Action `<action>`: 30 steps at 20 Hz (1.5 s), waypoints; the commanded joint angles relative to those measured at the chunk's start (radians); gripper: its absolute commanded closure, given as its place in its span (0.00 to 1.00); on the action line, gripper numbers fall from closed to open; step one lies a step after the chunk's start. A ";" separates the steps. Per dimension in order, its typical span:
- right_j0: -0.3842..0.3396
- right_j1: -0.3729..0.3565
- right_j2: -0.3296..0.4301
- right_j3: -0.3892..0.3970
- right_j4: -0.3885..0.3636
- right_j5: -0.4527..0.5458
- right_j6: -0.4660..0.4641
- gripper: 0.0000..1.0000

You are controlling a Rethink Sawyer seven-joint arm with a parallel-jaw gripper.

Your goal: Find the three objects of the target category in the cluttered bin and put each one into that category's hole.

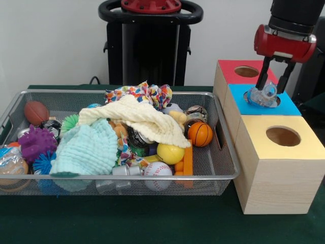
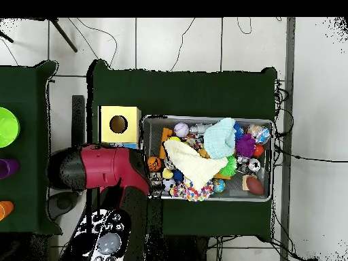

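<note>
Gripper (image 1: 273, 87) upper right of frame, fingers clamped on clear plastic object (image 1: 262, 96) | object sits at blue box (image 1: 284, 105) hole mouth | judgement: centre it over hole, release only once below rim | bin (image 1: 223, 173) lower left.

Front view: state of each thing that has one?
gripper: shut on clear plastic object, at the blue box's hole
red box: hole unblocked
yellow box: hole unblocked
wire bin: full of clutter
yellow cloth: draped over toys
basketball: in bin
</note>
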 commanded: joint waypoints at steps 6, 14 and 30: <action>-0.031 0.039 0.050 0.119 0.025 -0.047 0.195 1.00; -0.030 0.038 0.048 0.135 0.027 -0.038 0.191 1.00; -0.017 0.032 0.041 0.125 0.026 0.001 0.188 1.00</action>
